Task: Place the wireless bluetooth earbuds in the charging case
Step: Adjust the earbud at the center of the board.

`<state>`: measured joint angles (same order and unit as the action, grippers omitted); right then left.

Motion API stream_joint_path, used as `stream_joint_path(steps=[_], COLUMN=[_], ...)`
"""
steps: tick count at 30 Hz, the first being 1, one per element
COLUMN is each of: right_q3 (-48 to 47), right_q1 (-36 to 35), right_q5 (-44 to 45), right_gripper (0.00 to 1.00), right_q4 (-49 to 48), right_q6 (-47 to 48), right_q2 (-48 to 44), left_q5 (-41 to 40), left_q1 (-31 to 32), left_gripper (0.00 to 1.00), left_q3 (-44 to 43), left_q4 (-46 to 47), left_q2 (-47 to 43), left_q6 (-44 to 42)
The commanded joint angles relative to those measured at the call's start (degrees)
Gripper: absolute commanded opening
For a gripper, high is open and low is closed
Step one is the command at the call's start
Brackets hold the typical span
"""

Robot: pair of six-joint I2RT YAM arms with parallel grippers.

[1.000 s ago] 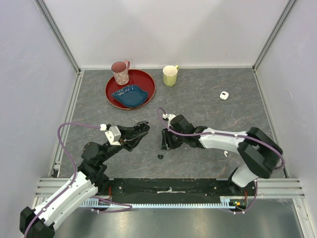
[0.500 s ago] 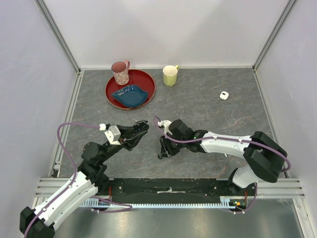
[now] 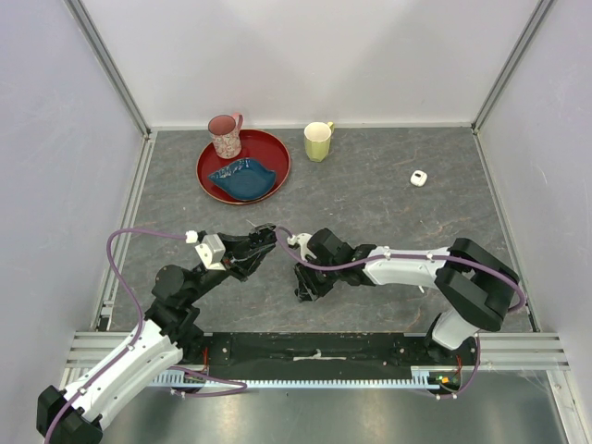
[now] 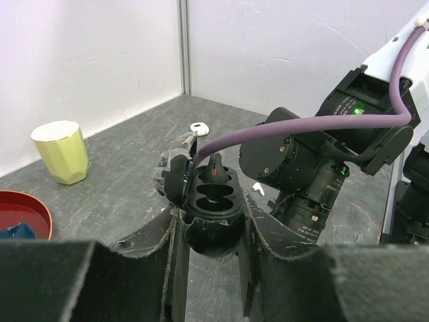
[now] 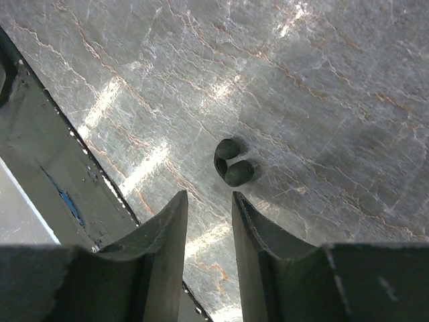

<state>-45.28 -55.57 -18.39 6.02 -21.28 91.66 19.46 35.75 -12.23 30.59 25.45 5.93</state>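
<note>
Grey stone tabletop [image 5: 315,60]: dark earbud [image 5: 229,162] just beyond right gripper [image 5: 208,196], jaws parted.

mug [image 3: 224,135] pink, speckled | plate [image 3: 269,146] red | dish [image 3: 242,176] blue | cup [image 3: 318,141] pale yellow-green | table [image 3: 388,213] grey, veined | cable [image 4: 301,123] purple | case [image 4: 213,201] black, red dot | earbud [image 5: 231,163] black

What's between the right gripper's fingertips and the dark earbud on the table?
Nothing. In the right wrist view, only bare grey table separates the right gripper from the dark earbud, which lies just beyond its open jaws.
</note>
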Motion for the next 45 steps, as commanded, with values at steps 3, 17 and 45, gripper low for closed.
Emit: stream_joint_path(steps=[3, 17, 45], right_q3=[-2.71, -3.68, -5.7], right_q1=[-0.24, -0.33, -0.24], right_q5=[-1.82, 0.46, 6.35], right_gripper=[0.39, 0.39, 0.41], right_q4=[-2.24, -2.94, -1.01], right_q6=[1.24, 1.33, 4.31], right_q2=[0.54, 2.82, 4.32], left_q5=[-1.36, -1.53, -1.53], left_q1=[0.11, 0.03, 0.11], left_gripper=[0.02, 0.02, 0.02], left_q3=[0.19, 0.63, 0.72], left_q4=[3.25, 3.34, 4.3], left_q2=[-0.14, -0.05, 1.09], left_q6=[1.18, 1.27, 1.27])
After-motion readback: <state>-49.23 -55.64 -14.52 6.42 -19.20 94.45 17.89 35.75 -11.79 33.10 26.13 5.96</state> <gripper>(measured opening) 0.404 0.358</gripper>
